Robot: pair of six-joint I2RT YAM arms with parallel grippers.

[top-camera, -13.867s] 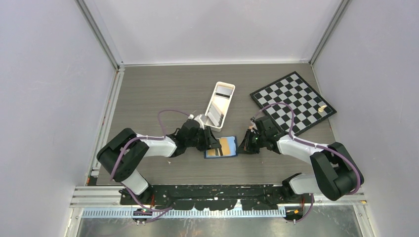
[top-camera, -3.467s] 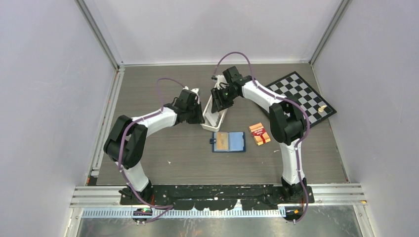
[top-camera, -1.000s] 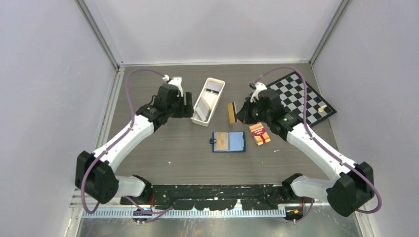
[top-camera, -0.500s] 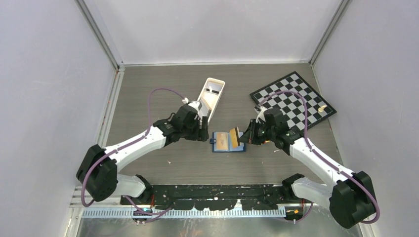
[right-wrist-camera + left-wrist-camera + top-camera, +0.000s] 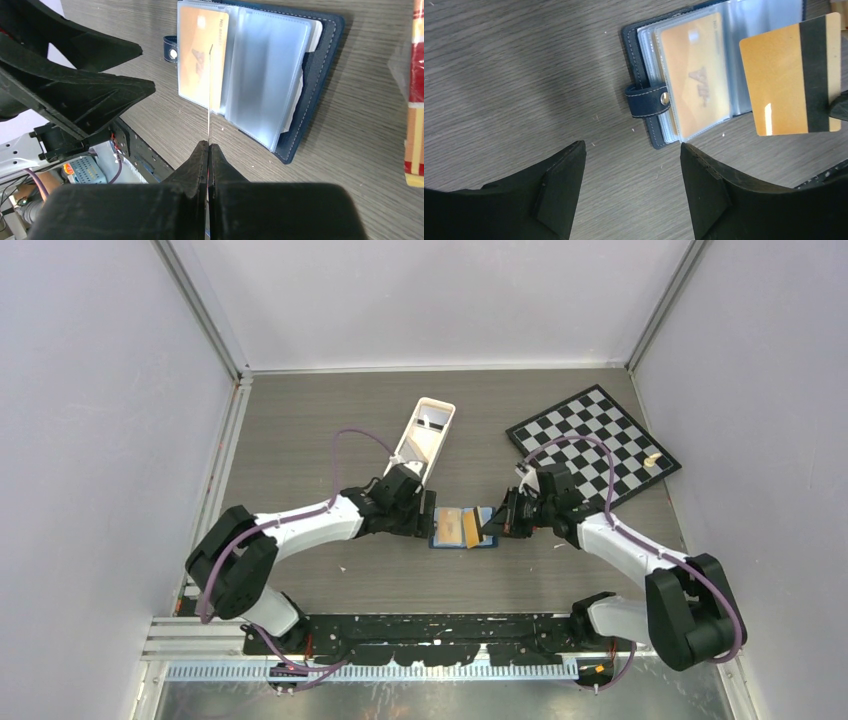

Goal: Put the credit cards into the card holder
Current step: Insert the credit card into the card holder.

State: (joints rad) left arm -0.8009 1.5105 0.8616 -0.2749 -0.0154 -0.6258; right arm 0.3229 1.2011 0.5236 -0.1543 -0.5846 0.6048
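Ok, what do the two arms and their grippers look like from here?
The left arm and right arm have white link shells with black joints and bases, and a purple cable loops along each. The left gripper and right gripper are matte black, with broad wedge-shaped fingers.

Both arms reach inward and sit low, wrists pointed at each other, grippers near but apart. Left arm [image 5: 310,525]: elbow out to its left, forearm running toward centre. Left gripper [image 5: 631,150]: jaws wide apart, nothing between them. Right arm [image 5: 620,545]: forearm angled in toward centre. Right gripper [image 5: 208,147]: fingers clamped tight on the edge of a gold card [image 5: 791,82], which sticks straight out past the fingertips toward the left gripper.
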